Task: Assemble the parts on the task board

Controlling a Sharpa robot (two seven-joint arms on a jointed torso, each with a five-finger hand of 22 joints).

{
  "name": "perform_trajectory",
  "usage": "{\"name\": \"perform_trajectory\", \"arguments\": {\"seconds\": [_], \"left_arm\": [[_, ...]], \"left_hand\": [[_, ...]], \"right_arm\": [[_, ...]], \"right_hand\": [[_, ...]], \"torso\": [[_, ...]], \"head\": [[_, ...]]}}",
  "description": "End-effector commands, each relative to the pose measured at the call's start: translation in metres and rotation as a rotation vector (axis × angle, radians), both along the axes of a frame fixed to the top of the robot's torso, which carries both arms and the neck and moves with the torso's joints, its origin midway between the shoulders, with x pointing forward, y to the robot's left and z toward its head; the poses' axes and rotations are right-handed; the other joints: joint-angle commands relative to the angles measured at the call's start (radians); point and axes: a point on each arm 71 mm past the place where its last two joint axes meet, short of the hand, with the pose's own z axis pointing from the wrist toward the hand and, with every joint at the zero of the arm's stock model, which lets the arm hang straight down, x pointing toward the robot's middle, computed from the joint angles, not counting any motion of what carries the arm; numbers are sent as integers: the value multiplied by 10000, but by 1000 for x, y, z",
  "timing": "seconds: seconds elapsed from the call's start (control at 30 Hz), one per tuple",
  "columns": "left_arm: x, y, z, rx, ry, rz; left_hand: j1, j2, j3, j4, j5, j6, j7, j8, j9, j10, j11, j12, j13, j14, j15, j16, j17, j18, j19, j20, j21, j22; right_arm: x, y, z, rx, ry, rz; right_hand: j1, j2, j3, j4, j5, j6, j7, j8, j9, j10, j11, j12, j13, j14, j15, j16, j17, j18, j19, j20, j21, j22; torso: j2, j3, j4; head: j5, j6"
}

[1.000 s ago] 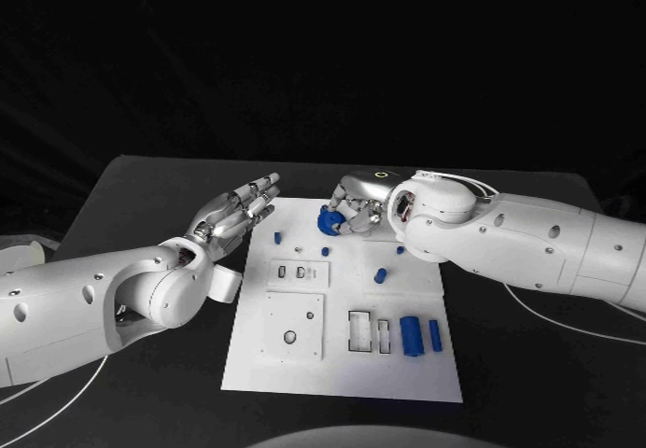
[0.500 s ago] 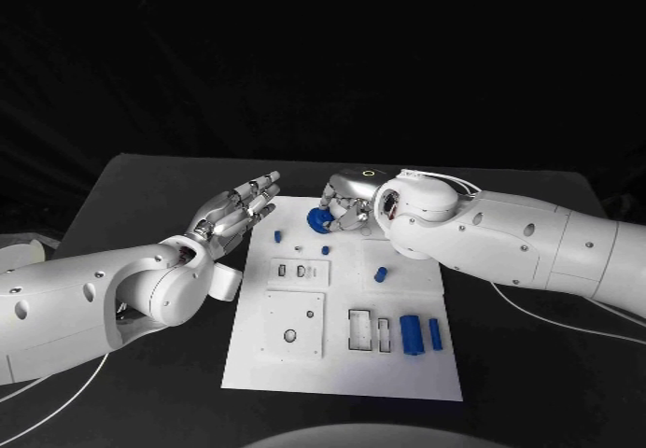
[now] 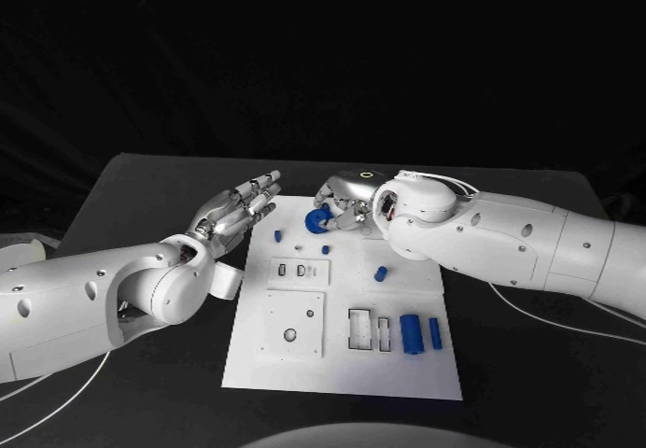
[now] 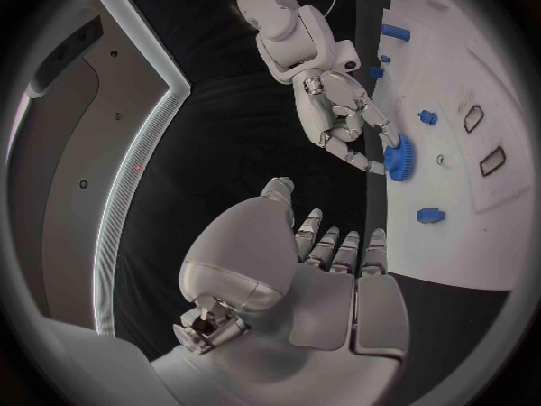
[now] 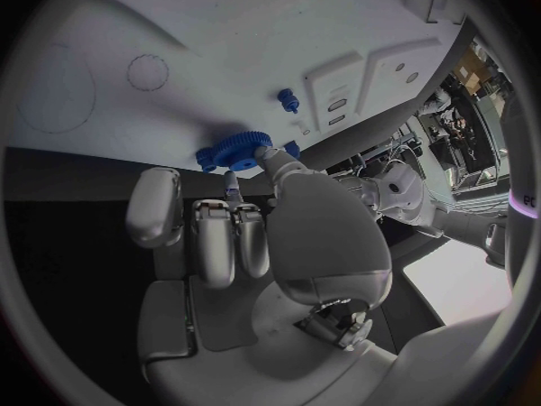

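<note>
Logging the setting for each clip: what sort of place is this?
Probably a robotics lab test bench: a black table against a dark backdrop, a white task board with cut-out slots and small blue parts, and the right hand holding a blue gear.

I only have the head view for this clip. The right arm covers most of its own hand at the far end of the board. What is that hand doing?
Observer: The right hand holds a blue gear at its fingertips, just over the task board.
Operator: Is the left hand involved?
Observer: No. The left hand holds nothing, its fingers straight and apart, beside the board.
Operator: Anything near the gear?
Observer: A small blue peg stands on the board close to it.
</note>
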Motion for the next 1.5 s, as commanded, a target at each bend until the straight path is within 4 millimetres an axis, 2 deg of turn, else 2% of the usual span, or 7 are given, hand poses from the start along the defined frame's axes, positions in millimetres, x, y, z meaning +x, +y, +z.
{"name": "perform_trajectory", "arguments": {"seconds": [0.03,0.1,0.27,0.8,1.17,1.33,1.5], "left_arm": [[0,-2,1,-145,-70,-219],[0,-3,1,-144,-67,-223],[0,-3,1,-141,-61,-225],[-1,-2,1,-150,-62,-224],[-3,3,2,-144,-147,-73],[-2,5,2,-128,-166,-18],[-3,5,1,-145,-135,-63]], "left_hand": [[85,13,8,-74,41,-22,47,70,1,-15,72,26,14,5,71,-36,-13,135,14,56,-62,-16],[85,13,8,-74,41,-22,47,70,1,-15,72,26,14,5,71,-36,-13,135,14,56,-62,-16],[84,15,9,-76,42,-18,50,73,2,-15,78,26,14,5,76,-36,-13,134,14,60,-62,-16],[79,21,14,-83,43,12,113,93,7,-6,74,28,16,5,95,-36,-13,127,14,74,-62,-16],[81,10,11,-93,45,14,114,98,7,6,80,31,20,5,103,-36,-13,126,14,80,-62,-16],[82,-1,8,-100,46,13,113,99,7,10,80,32,21,5,105,-36,-13,125,14,83,-62,-16],[82,-1,8,-100,46,13,113,99,7,10,80,32,21,5,105,-36,-13,125,14,83,-62,-16]], "right_arm": [[-1,1,0,39,128,87],[-1,1,0,90,134,102],[-1,-1,0,209,132,107],[-2,-19,-1,471,114,-79],[-19,-82,20,895,-474,-729],[-27,-120,25,749,-413,-1282],[-32,-149,19,596,-234,-1700]], "right_hand": [[-20,-120,-151,-19,-503,-844,-137,-44,-416,1050,-132,39,2633,733,-67,-117,1838,84,-133,-52,-162,375],[-13,-90,-223,-37,-663,-1764,-219,-83,-872,1050,-193,39,2633,712,-111,-174,1796,94,-158,-95,-249,366],[-42,-53,-321,-25,-927,-2244,-252,-90,-1185,1050,-226,39,2633,708,-142,-188,1788,96,-159,-128,-300,378],[-93,107,-433,41,-1029,-976,-98,208,-1032,1050,-134,39,2633,710,-92,-203,1782,87,-129,-104,-348,420],[-106,56,-723,130,-1614,18,133,617,-1010,1050,33,39,2633,886,14,244,2155,-59,320,-16,338,825],[-298,31,-994,388,-2349,66,116,599,-1019,1050,17,39,2633,946,-3,411,2295,-128,547,-22,709,1044],[-327,7,-1153,572,-2656,-202,92,416,-1125,1050,2,39,2633,920,-12,297,2199,-119,544,-29,657,1061]], "torso": [[1,2,0],[2,2,-1],[4,-2,6],[14,-7,4],[5,3,-9],[-17,12,-37],[-28,33,-41]], "head": [[-5,-6],[-11,-3],[-16,-1],[73,19],[159,-55],[174,-121],[170,-107]]}}
